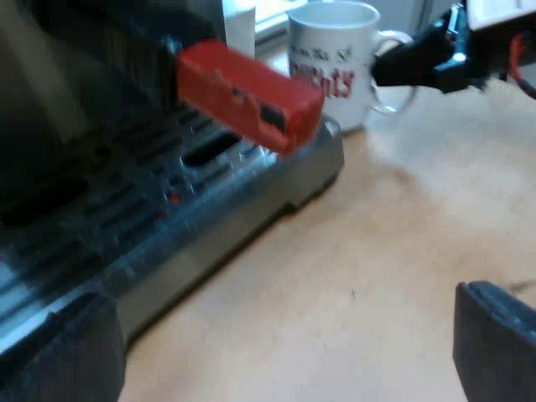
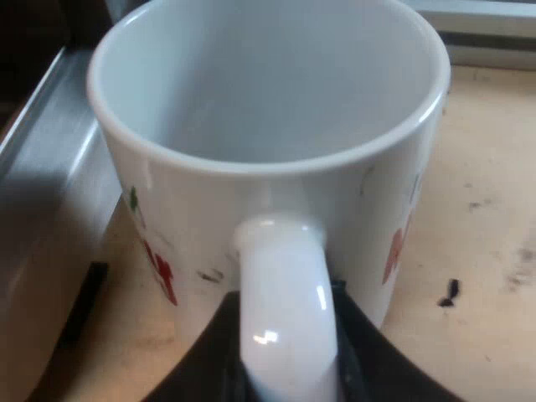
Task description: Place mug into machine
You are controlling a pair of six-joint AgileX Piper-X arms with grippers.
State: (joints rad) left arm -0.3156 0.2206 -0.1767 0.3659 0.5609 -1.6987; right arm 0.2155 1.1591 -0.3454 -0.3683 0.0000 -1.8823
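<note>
While the left gripper (image 1: 285,335) hovers with fingers spread over the table (image 1: 394,251) by the drip tray (image 1: 276,180) of the espresso machine (image 1: 67,109), the right gripper (image 2: 285,360) pinches the handle of the white mug (image 2: 268,193), which stands on the table at the tray's corner.

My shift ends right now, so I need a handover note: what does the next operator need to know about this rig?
Left gripper: open, empty, hovering over the table beside the drip tray of the espresso machine.
Right gripper: shut on the handle of the white mug.
Mug: upright, empty, just past the tray's corner, not on it, near the red handle end of the holder locked in the machine's front.
Done: mug grasped.
Left: lift it onto the drip tray, release.
</note>
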